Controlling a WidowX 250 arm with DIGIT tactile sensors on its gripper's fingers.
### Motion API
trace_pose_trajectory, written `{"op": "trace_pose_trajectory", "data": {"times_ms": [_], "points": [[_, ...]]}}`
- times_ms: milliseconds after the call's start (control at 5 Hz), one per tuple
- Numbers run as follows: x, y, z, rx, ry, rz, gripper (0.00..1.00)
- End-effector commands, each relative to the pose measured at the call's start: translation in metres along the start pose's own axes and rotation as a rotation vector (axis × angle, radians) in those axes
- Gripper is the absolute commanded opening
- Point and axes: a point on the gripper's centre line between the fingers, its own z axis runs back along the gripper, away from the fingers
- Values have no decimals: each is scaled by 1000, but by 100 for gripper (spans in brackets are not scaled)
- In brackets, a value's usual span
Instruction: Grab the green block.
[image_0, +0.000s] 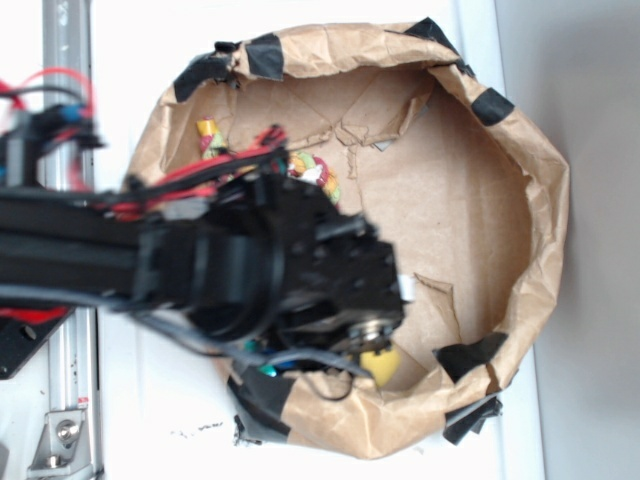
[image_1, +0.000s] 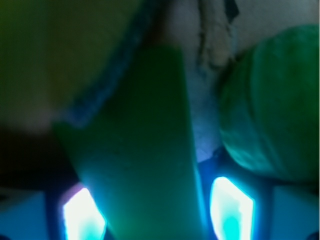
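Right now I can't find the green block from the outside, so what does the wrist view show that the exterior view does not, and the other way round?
Only the wrist view shows the green block, a flat straight-edged piece filling the space between the two lit fingers of the claw, with the green ball close on its right. Only the exterior view shows the brown paper bag with its black tape patches, the arm reaching into it, and a yellow object beneath the arm. Both share the bag's torn paper floor.
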Motion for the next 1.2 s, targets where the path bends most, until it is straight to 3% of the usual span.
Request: {"op": "trace_pose_trajectory", "data": {"times_ms": [0,200,400,600,1000], "points": [[9,25,40,-7,-226,-144,0],[9,40,89,-16,-352,-150,0],[10,55,133,-27,-427,-155,0],[4,62,164,49,-464,-172,0],[5,57,182,37,-541,-256,0]]}}
